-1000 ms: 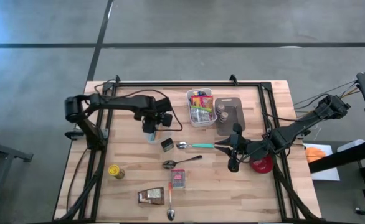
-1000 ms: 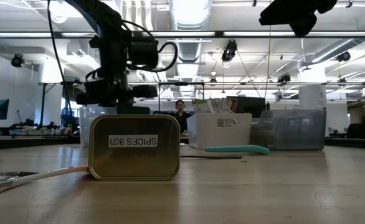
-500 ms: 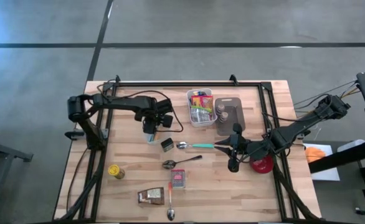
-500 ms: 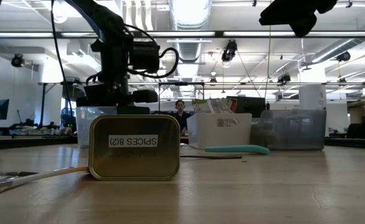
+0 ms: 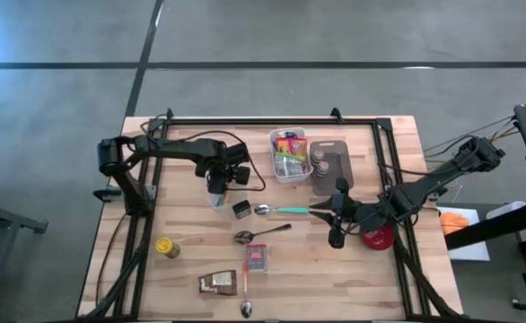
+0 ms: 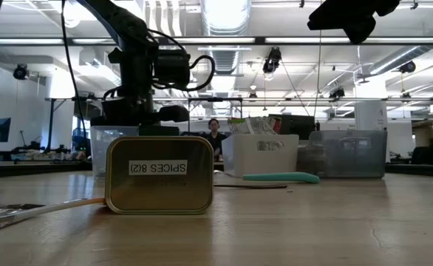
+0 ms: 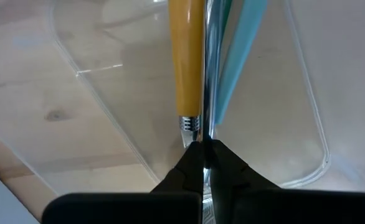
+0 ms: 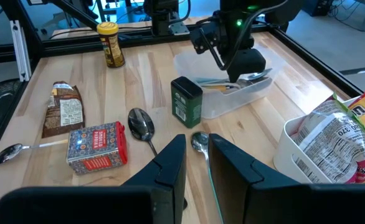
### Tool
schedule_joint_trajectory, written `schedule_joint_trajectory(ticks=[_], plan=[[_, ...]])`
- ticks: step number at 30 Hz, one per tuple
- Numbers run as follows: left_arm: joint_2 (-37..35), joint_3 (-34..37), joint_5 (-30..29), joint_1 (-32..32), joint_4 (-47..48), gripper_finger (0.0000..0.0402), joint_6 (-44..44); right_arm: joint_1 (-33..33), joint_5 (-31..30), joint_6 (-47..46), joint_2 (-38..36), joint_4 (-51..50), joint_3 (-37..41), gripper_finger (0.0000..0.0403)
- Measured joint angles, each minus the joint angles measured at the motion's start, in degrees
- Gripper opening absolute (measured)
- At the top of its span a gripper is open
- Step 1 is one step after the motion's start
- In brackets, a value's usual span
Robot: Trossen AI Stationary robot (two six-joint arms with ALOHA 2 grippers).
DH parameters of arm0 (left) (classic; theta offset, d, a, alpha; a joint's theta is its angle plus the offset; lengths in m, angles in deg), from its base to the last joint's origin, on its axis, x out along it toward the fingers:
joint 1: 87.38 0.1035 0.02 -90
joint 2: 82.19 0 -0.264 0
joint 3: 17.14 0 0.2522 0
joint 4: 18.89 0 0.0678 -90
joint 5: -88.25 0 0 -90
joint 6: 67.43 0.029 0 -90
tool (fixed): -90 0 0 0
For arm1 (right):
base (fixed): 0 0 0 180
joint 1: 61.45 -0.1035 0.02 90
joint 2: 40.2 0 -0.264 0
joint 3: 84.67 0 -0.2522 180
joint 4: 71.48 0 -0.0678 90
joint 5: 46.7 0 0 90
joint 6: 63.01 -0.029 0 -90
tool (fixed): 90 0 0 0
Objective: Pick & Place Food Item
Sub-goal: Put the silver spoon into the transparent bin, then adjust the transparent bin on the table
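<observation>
Reaching in from the table's left edge, the left arm bends at the elbow and points its left gripper (image 5: 216,186) straight down into a clear plastic tray (image 8: 257,86), its fingers pinched tight on the thin metal shank of a utensil (image 7: 206,74) lying there. Seen from the left wrist, that utensil sits between a yellow handle (image 7: 186,59) and a teal handle (image 7: 241,53), all three inside the tray. The right arm stretches across the table from the right side, its right gripper (image 5: 335,208) hovering near the end of a teal-handled spoon (image 5: 277,210); its fingers stand a narrow gap apart, and they are well above the spoon and do not hold it. The food items lie on the bare wood: a green spice tin (image 5: 241,208) just beside the tray, a yellow-lidded jar (image 5: 164,246) nearer the left front, a brown snack packet (image 5: 218,283) and a patterned red box (image 5: 257,258) toward the front edge. A white bin (image 5: 290,155) at the back holds colourful packets, with a dark holder of round-topped shakers (image 5: 328,166) beside it. A red bowl (image 5: 377,236) sits under the right arm.
</observation>
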Motion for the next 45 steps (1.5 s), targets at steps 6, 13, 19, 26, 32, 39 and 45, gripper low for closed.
schedule_joint_trajectory(ticks=[6, 13, 19, 26, 32, 39, 45], plan=[[-0.13, 1.54, 0.79, -0.09, -3.0, 0.0001, -1.63, 0.01, 0.0, 0.0, 0.0, 0.0, 0.0, 0.0067], [-0.13, 1.52, 0.58, -0.63, -2.84, 0.0001, -3.44, 0.0, 0.0, 0.0, 0.0, 0.0, 0.0, 0.0067], [-0.17, 1.56, 1.21, -0.7, -3.0, 0.0001, -3.76, 0.0, 0.0, 0.0, 0.0, 0.0, 0.0, 0.0067], [-0.17, 1.51, 4.06, -0.96, -4.51, 0.0001, -5.58, 0.0, 0.0, 0.0, 0.0, 0.0, 0.0, 0.0067], [-0.18, 1.59, 4.03, -1.05, -4.34, 0.0014, -4.83, 0.0, 0.0, 0.0, 0.0, 0.0, 0.0, 0.0067], [-0.02, 1.76, 2.33, -1.49, -2.31, 0.0107, -7.45, 0.01, 0.0, 0.01, 0.0, 0.0, 0.0, 0.0067], [-0.02, 1.65, 1.27, -1.51, -2.24, 0.017, -10.43, 0.0, 0.0, 0.0, 0.0, 0.0, 0.0, 0.0067]])
